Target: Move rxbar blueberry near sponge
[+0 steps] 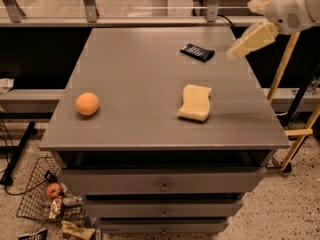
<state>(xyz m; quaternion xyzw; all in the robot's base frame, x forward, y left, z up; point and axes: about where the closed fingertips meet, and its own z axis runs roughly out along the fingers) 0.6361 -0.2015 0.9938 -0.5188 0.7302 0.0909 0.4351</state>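
The rxbar blueberry [197,52] is a flat dark navy bar lying at the back right of the grey tabletop [140,79]. The sponge [195,102] is pale yellow with wavy edges and lies nearer the front, a good hand's width in front of the bar. My gripper [242,30] hangs at the upper right, above the table's right edge, just right of the bar and higher than it. It is open and holds nothing. One cream finger [252,39] points down-left towards the bar.
An orange fruit [87,104] sits at the table's front left. Drawers run below the top. A wire basket [47,196] with an apple and wrappers lies on the floor at the left. A yellow-legged stand [280,79] is to the right.
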